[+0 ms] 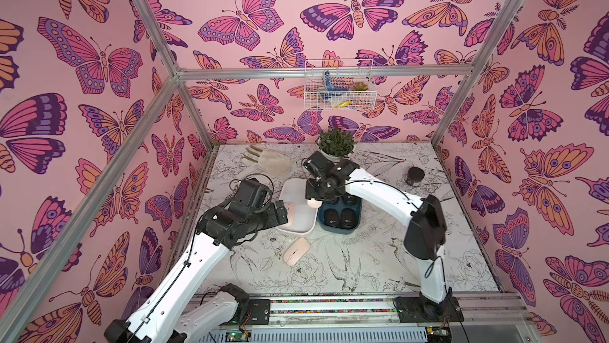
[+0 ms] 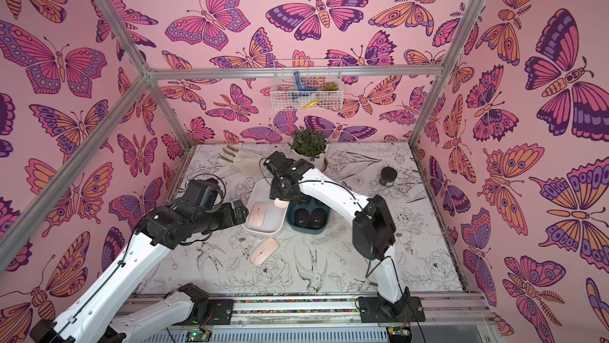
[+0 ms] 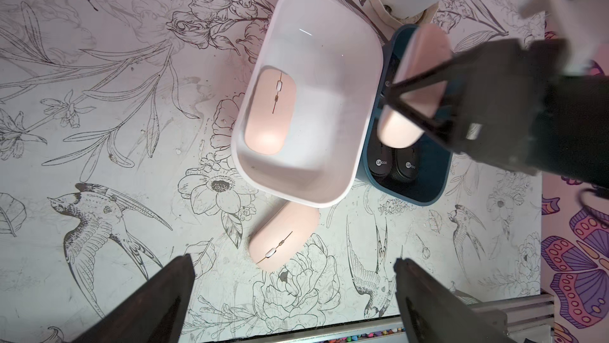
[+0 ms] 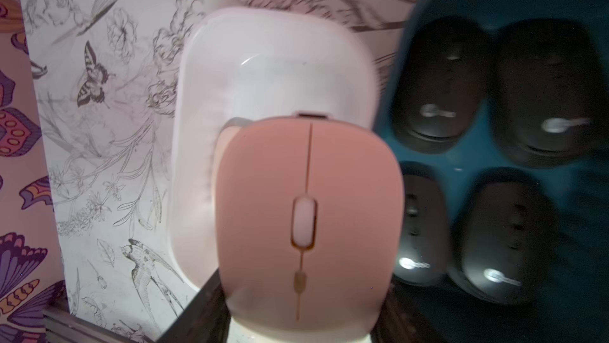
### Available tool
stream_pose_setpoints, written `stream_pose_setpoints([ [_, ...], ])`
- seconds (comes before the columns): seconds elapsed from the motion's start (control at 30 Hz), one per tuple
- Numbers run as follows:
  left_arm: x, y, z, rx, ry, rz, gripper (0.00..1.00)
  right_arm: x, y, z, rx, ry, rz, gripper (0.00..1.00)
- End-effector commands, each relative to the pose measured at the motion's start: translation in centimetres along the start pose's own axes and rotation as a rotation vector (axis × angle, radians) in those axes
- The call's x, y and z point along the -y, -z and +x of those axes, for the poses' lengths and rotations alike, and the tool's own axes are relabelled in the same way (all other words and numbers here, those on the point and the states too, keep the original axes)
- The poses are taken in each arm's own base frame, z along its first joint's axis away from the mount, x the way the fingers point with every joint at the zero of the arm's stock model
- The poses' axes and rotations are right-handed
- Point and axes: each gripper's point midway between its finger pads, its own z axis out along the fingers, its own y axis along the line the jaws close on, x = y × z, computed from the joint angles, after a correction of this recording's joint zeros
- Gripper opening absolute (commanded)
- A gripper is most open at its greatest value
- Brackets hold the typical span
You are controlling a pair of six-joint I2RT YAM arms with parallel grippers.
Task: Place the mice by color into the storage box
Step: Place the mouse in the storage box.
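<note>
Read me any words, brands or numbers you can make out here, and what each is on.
"Lecoo": pale logo on two black mice in the blue box, left wrist view.
Logos on the black mice in the right wrist view: too blurred to read.
No other text shows.

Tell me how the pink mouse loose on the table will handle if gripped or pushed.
The pink mouse looks like a hard, smooth shell: probably stiff. Low and flat, it should slide, not roll. Its rounded edges may slip between jaws.

tbl | white bin, blue bin, pink mouse, plant, blk jar, glove
</note>
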Motion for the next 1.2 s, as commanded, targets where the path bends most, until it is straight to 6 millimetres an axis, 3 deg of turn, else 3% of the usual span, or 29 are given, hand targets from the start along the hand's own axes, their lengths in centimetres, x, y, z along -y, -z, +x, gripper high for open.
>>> stream_pose_setpoints([
  [0.0,-1.2,0.1,1.3,-0.032,0.022,-0.026,1.0,-0.6,-1.8,1.4,-0.076,0.0,0.055,0.36],
  [0.23,-2.1,0.7,2.2,-0.035,0.027,-0.031,1.0,-1.1,-6.4,1.6,-0.101,-0.099,0.072,0.36],
  [0.6,-2.9,0.2,3.6,-0.085,0.051,-0.054,0.99,0.5,-9.5,4.2,-0.154,-0.24,0.091,0.44],
  [0.87,-3.1,-0.5,4.5,-0.128,0.069,-0.066,0.99,-0.6,-9.2,4.8,-0.172,-0.258,0.048,0.64],
  [1.17,-2.4,-1.3,6.5,-0.217,0.122,-0.039,0.98,-1.8,-6.6,4.5,-0.149,-0.262,-0.047,0.74],
])
